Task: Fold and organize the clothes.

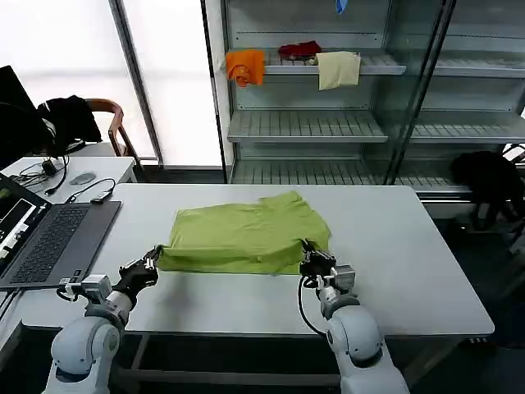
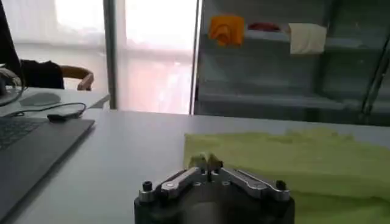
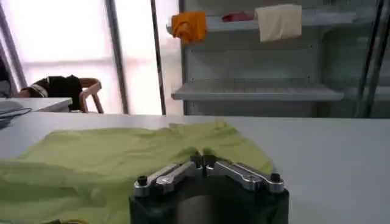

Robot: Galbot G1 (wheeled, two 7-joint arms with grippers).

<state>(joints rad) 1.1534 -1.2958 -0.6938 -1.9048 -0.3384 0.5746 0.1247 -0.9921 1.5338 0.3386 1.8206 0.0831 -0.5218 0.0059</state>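
Head view: T-shirt (image 1: pixel 244 238) lies partly folded mid-counter (image 1: pixel 410 254). Left gripper (image 1: pixel 151 261) and right gripper (image 1: pixel 309 256) pinch its near corners, fingers closed on cloth (hem fold in hand). Next, we judge: open both grippers, release the hem fold.

Both arms are extended forward from the body over the near edge of the table (image 1: pixel 410 271), with the wrists held low and roughly level. The left gripper (image 1: pixel 154 256) is positioned near the table's near-left area; its fingers (image 2: pixel 207 163) are closed together on the near-left corner of the T-shirt (image 1: pixel 246 234). The right gripper (image 1: pixel 310 253) is positioned toward the near-middle of the table; its fingers (image 3: pixel 203 162) are pressed together on the shirt's near-right edge.
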